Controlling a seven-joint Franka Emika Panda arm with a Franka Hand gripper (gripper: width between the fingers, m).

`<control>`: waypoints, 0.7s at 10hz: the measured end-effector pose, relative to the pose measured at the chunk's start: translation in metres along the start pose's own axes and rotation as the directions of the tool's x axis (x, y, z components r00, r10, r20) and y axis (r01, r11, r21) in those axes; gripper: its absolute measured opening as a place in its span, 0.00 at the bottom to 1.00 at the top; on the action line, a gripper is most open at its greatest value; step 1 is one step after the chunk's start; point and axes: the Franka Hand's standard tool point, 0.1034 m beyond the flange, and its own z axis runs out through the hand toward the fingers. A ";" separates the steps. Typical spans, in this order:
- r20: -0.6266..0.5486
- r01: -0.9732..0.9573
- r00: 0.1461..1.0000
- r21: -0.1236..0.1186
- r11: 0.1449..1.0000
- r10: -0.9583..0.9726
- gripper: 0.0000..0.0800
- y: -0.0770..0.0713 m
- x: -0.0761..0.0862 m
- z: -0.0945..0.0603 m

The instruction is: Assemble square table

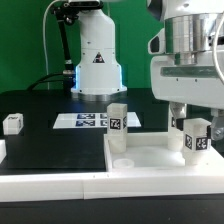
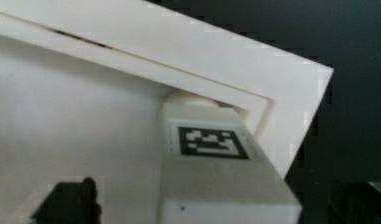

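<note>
The end effector (image 1: 193, 122) is wide open and holds nothing; its fingers (image 2: 62, 198) stand clear of the leg (image 1: 196, 136) between them. This leg stands upright, long axis vertical, at a corner of the top (image 1: 150, 160), and bears a black-and-white tag (image 2: 212, 141). A second leg (image 1: 118, 117) stands upright toward the exterior view's left of the end effector.

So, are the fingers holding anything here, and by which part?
Nothing is held: the fingers stand apart from the upright leg between them, gaps on both sides.

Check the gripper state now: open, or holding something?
Gripper: open, holding nothing; jaws stand either side of the upright leg on the table top, with gaps showing.
</note>
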 end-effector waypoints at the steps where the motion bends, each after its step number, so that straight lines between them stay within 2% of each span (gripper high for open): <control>1: -0.001 0.139 0.990 0.004 0.990 -0.139 0.81 -0.001 0.000 0.000; 2: -0.007 0.272 0.962 0.013 0.962 -0.272 0.81 -0.002 0.003 -0.001; 4: -0.008 0.434 0.901 0.014 0.901 -0.433 0.81 -0.003 0.000 0.000; 7: -0.014 0.629 0.777 0.005 0.777 -0.629 0.81 -0.004 -0.006 0.000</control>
